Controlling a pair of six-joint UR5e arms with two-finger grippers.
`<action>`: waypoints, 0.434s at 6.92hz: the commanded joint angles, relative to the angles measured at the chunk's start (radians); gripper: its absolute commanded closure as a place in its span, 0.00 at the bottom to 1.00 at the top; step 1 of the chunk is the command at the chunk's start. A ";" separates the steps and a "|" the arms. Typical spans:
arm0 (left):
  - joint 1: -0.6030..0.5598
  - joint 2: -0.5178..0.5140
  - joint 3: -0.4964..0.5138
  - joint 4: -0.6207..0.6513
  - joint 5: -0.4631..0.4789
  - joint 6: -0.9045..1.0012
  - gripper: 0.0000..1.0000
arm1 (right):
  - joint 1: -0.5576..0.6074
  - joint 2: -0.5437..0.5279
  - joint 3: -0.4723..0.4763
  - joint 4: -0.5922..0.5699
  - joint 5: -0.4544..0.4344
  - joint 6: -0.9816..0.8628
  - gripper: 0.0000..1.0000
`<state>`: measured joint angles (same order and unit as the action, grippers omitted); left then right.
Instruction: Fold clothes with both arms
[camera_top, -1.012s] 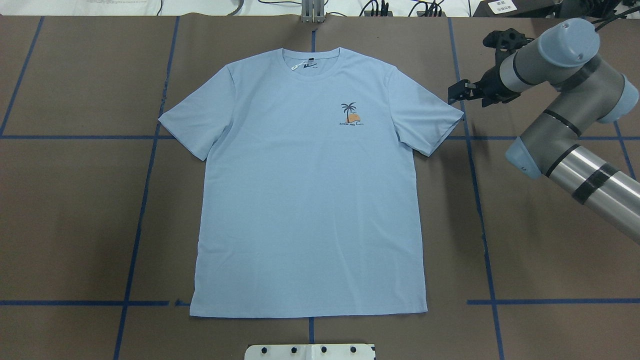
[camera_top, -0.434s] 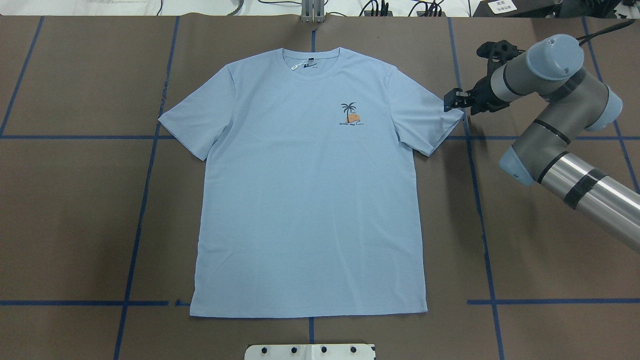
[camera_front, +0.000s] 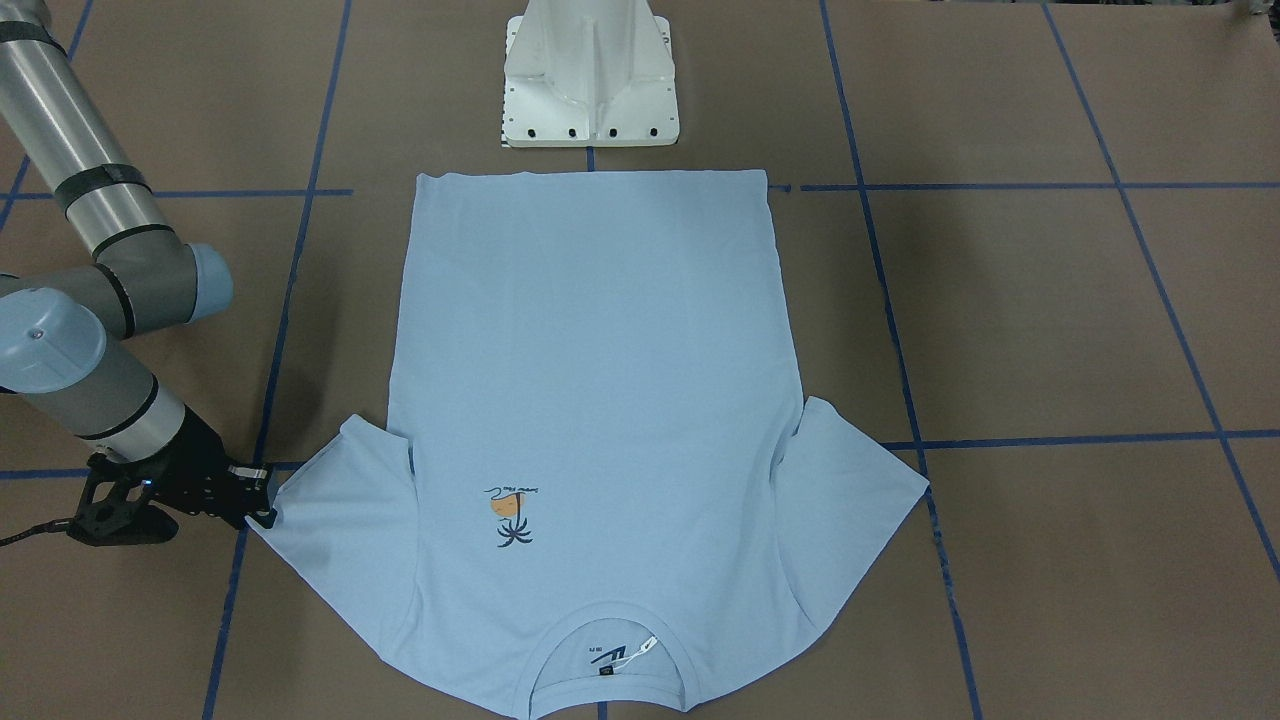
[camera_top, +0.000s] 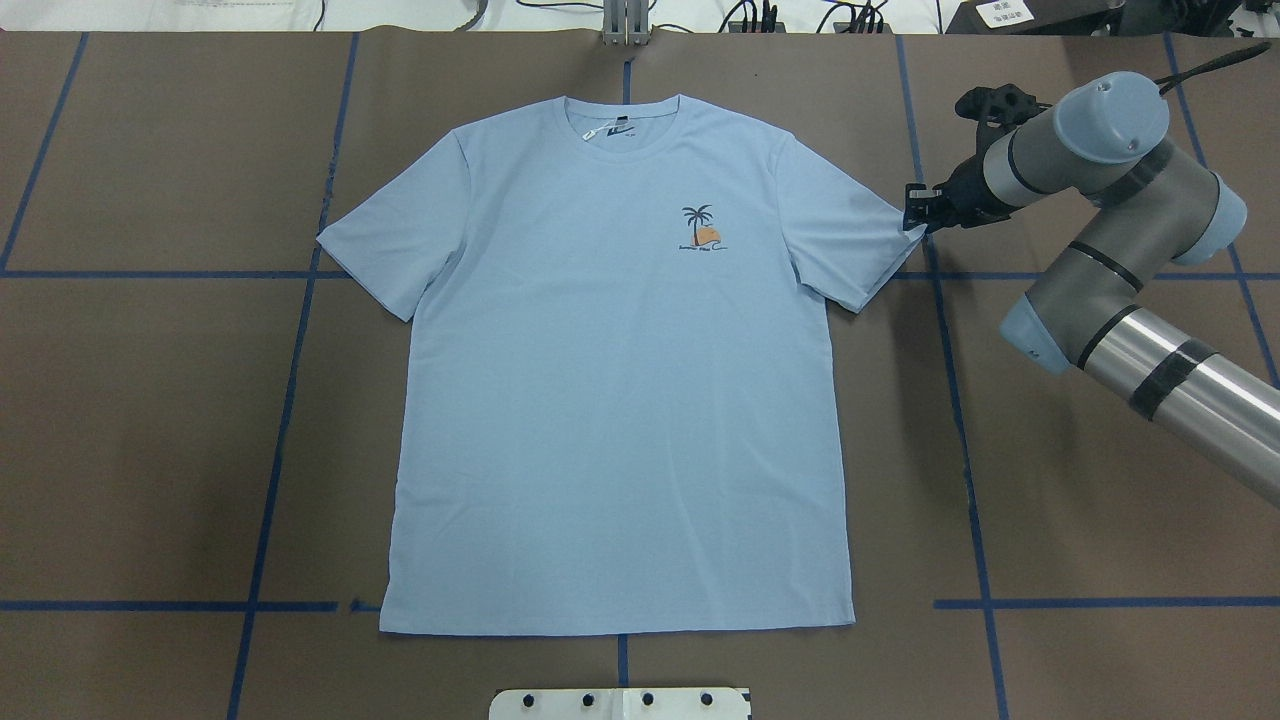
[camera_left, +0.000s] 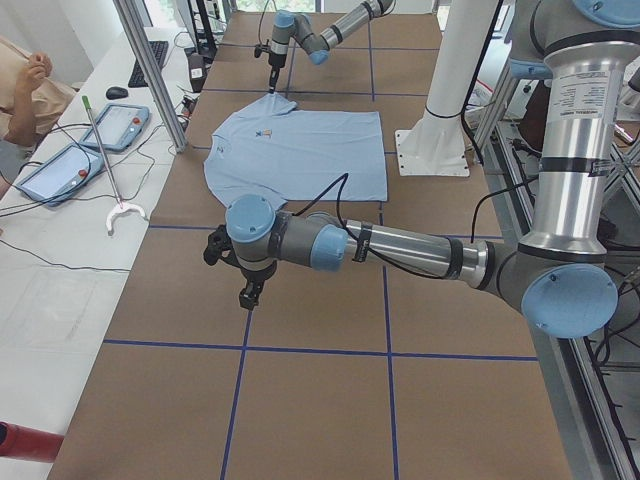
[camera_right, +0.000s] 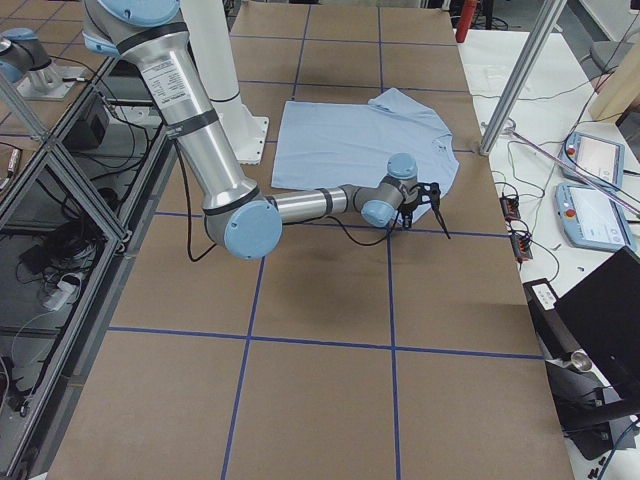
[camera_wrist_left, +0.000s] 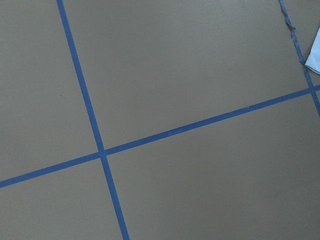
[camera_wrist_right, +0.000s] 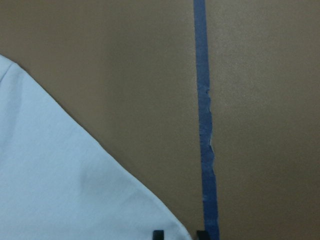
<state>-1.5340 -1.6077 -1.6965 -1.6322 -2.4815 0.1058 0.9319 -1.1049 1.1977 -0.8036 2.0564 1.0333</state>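
Observation:
The clothes are one pale blue T-shirt (camera_top: 620, 400) lying flat and face up on the brown table, neck toward the far edge, with a palm-tree print (camera_top: 702, 230) on the chest. My right gripper (camera_top: 913, 215) is down at the outer tip of the sleeve on that view's right. In the right wrist view its fingertips (camera_wrist_right: 158, 234) stand apart, open, with the sleeve corner (camera_wrist_right: 60, 190) reaching between them. My left gripper (camera_left: 250, 295) hangs well above bare table off the shirt's other side. It shows only in the exterior left view, so I cannot tell its state.
Blue tape lines (camera_top: 290, 400) grid the brown table cover. The white pedestal base (camera_front: 590, 80) stands just behind the shirt's hem. A person (camera_left: 25, 90) sits beside tablets (camera_left: 115, 125) on the white bench past the table's far edge.
My right gripper has moved from beside the sleeve down onto its outer tip. The shirt has not shifted.

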 joint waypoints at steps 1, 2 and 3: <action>0.000 0.000 -0.015 0.003 -0.007 -0.002 0.00 | 0.001 0.002 0.025 0.000 0.019 0.028 1.00; 0.000 0.006 -0.023 0.005 -0.014 -0.003 0.00 | -0.019 0.038 0.051 -0.003 0.043 0.186 1.00; 0.000 0.011 -0.028 0.003 -0.016 -0.003 0.00 | -0.059 0.087 0.068 -0.008 0.039 0.282 1.00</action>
<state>-1.5340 -1.6025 -1.7164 -1.6289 -2.4929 0.1035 0.9107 -1.0680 1.2409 -0.8068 2.0888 1.1850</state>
